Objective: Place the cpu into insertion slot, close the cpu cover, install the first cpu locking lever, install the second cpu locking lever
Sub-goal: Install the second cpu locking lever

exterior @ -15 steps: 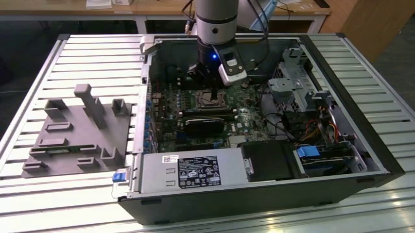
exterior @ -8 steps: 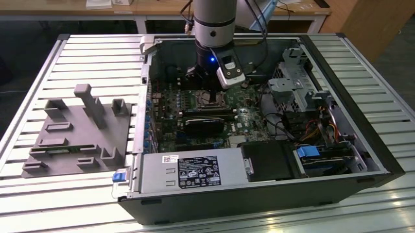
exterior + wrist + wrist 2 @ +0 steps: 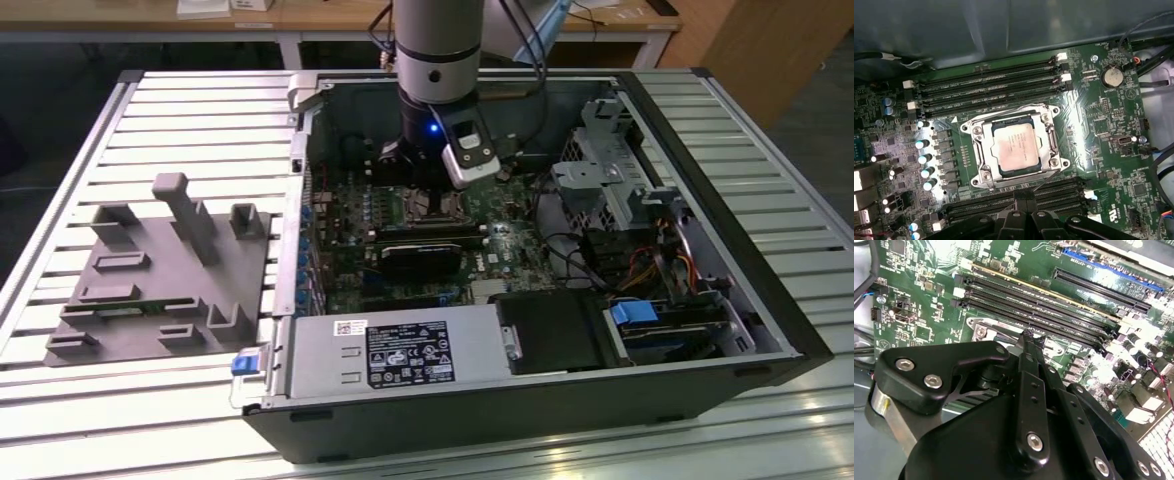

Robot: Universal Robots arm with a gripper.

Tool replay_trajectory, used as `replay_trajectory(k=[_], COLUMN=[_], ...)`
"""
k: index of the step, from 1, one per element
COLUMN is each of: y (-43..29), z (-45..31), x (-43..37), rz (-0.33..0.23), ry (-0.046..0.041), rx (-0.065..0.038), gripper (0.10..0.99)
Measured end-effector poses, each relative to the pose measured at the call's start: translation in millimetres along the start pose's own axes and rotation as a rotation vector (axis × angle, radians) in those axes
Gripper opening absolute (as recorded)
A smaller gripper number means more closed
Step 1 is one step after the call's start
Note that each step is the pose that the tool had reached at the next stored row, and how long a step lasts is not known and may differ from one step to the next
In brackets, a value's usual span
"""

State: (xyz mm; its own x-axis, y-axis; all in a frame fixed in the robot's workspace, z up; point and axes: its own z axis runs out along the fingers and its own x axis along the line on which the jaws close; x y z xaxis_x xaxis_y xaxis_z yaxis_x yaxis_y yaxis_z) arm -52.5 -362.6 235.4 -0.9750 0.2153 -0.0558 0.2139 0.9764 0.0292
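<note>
The cpu [image 3: 1015,147], a dull silver square, lies flat in the insertion slot [image 3: 1054,111] on the green motherboard. The cpu cover [image 3: 982,150], a thin silver frame, lies down around the chip. One thin wire lever [image 3: 1004,114] runs along the socket edge by the memory slots. Another [image 3: 1048,180] slants up off the opposite edge, close to my fingertips. My gripper [image 3: 1027,196] is shut with nothing held, hovering just off that edge. In the second wrist view the gripper [image 3: 1027,335] tips sit over the socket's edge. In the exterior view the gripper [image 3: 424,192] hangs inside the case above the socket [image 3: 430,207].
Long black memory slots [image 3: 989,87] flank the socket on two sides. A black heatsink block [image 3: 420,262] lies nearer the power supply [image 3: 387,355]. The drive cage [image 3: 627,175] and cables crowd the exterior view's right. A grey fixture [image 3: 160,270] stands outside the case at the left.
</note>
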Motion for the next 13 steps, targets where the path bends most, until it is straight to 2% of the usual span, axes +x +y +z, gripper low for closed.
replay_trajectory(k=[4,9,13], y=[-0.8,-0.9,-3.0], z=[2.5,2.7,5.0], x=[0.1,0.1,1.7], rz=[0.001,0.001,0.002], ry=[0.0089,0.0092,0.0151], rx=[-0.005,-0.007,-0.033], gripper=[0.106,0.106,0.106])
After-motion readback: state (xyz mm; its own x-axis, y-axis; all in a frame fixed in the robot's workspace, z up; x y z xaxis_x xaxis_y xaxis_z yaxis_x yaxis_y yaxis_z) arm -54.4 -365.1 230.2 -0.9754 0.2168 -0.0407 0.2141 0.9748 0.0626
